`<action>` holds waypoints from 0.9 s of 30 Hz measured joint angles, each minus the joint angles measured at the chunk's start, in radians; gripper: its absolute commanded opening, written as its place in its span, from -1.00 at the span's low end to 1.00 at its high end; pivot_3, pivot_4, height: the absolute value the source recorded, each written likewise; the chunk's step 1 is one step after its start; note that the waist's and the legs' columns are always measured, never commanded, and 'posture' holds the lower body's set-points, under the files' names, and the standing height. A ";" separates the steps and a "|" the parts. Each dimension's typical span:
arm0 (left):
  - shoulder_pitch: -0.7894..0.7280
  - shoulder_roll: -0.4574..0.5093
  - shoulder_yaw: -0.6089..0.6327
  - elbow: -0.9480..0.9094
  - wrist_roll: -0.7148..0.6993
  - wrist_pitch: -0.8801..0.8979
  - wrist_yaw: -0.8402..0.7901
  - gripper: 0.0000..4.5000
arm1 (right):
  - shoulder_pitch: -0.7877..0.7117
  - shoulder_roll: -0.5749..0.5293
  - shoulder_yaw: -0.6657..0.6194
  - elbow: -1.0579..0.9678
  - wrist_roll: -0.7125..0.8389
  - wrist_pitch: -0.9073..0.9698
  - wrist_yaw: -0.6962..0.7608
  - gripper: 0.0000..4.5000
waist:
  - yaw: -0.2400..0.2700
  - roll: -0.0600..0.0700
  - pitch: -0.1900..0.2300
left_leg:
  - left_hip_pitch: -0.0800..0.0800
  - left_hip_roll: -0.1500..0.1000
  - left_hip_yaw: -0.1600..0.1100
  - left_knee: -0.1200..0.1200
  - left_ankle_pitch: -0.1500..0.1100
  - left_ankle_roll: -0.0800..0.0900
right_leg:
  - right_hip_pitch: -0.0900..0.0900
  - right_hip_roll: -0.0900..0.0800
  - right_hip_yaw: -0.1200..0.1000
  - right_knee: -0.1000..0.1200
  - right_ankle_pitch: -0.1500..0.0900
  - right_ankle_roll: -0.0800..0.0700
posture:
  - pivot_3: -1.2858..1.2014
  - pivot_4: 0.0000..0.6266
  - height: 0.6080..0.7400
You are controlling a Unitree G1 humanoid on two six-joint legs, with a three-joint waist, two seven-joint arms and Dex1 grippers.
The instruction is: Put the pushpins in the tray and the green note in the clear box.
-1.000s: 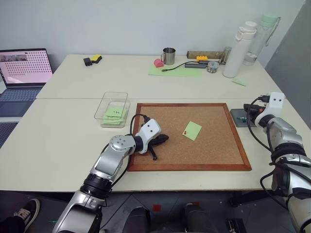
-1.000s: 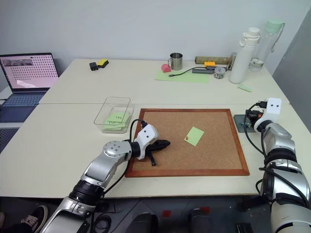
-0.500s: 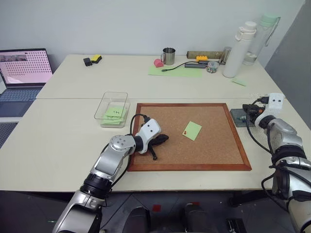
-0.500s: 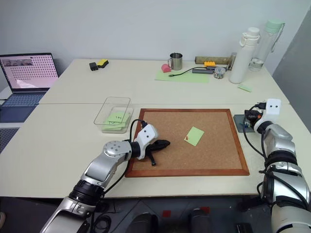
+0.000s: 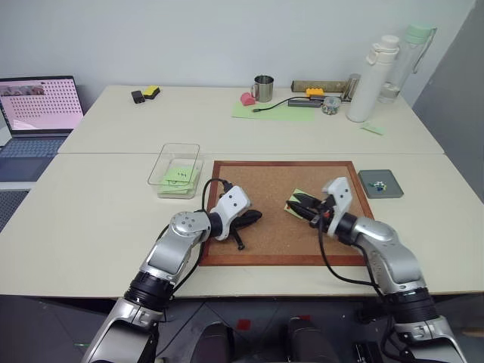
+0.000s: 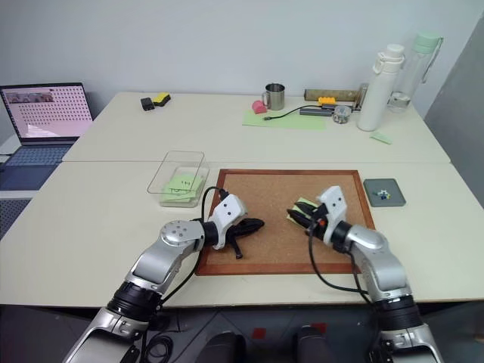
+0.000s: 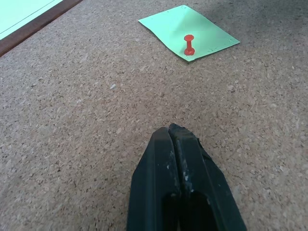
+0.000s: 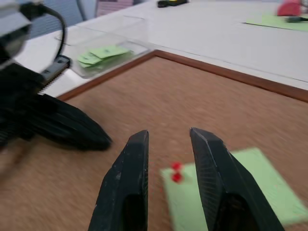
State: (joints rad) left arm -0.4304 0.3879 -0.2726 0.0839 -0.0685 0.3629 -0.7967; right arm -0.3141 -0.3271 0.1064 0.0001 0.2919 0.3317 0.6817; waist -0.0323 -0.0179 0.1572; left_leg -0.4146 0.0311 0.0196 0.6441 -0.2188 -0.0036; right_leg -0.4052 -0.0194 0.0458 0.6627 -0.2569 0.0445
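We see the green note [image 7: 188, 32] lying flat on the cork board [image 5: 257, 181], pinned by a red pushpin [image 7: 189, 44] that stands on it. Our right end effector [image 8: 168, 139] hovers low over the board just beside the note, its two black fingers [image 8: 130, 166] parted a little with the pin showing in the gap between them; they pinch nothing. Our left end effector [image 7: 172, 132] rests near the board's left edge with its fingers pressed together, pointing across the cork toward the note, well apart from it.

The clear box [image 5: 175, 171] sits on the counter [image 5: 98, 204] just left of the board and holds scribbled green notes [image 5: 178, 178]. The grey tray [image 5: 380, 184] lies on the counter just right of the board, with small pushpins [image 5: 380, 184] inside.
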 measured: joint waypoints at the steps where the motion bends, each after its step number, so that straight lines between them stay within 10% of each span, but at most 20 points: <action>1: 0.001 0.000 0.000 -0.001 0.000 0.000 0.000 -1.00 | -0.002 0.008 0.009 0.010 -0.010 0.000 -0.010 -0.39 | 0.000 0.000 0.000 | 0.000 0.000 0.000 0.000 0.000 0.000 | 0.000 0.000 0.000 0.000 0.000 0.000 | 0.03 -0.52 1.00; 14: 0.025 0.005 0.006 -0.029 0.000 0.009 0.007 -1.00 | -0.075 0.058 0.013 0.186 -0.114 -0.053 -0.073 -0.39 | -0.002 -0.002 -0.001 | 0.000 0.000 0.003 0.000 0.000 0.000 | 0.000 0.000 0.000 0.000 0.000 0.000 | 0.03 -0.52 1.00; 21: 0.030 0.006 0.005 -0.041 0.000 0.022 0.020 -1.00 | -0.078 0.079 0.013 0.195 -0.112 -0.060 -0.055 -0.97 | -0.002 -0.002 -0.002 | 0.001 0.001 0.003 0.000 0.000 0.000 | 0.000 0.000 0.000 0.000 0.000 0.000 | 0.03 -0.52 1.00; 27: 0.030 0.006 0.005 -0.041 0.000 0.023 0.021 -1.00 | -0.077 0.081 0.012 0.194 -0.111 -0.062 -0.049 -0.97 | -0.002 -0.002 -0.001 | 0.001 0.000 0.003 0.000 0.000 0.000 | 0.000 0.000 0.000 0.000 0.000 0.000 | 0.03 -0.52 1.00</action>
State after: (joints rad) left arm -0.4008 0.3937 -0.2673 0.0429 -0.0684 0.3862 -0.7755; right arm -0.3915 -0.2460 0.1180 0.1945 0.1806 0.2695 0.6324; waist -0.0347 -0.0202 0.1557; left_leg -0.4137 0.0316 0.0230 0.6439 -0.2188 -0.0036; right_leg -0.4050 -0.0190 0.0459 0.6631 -0.2570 0.0441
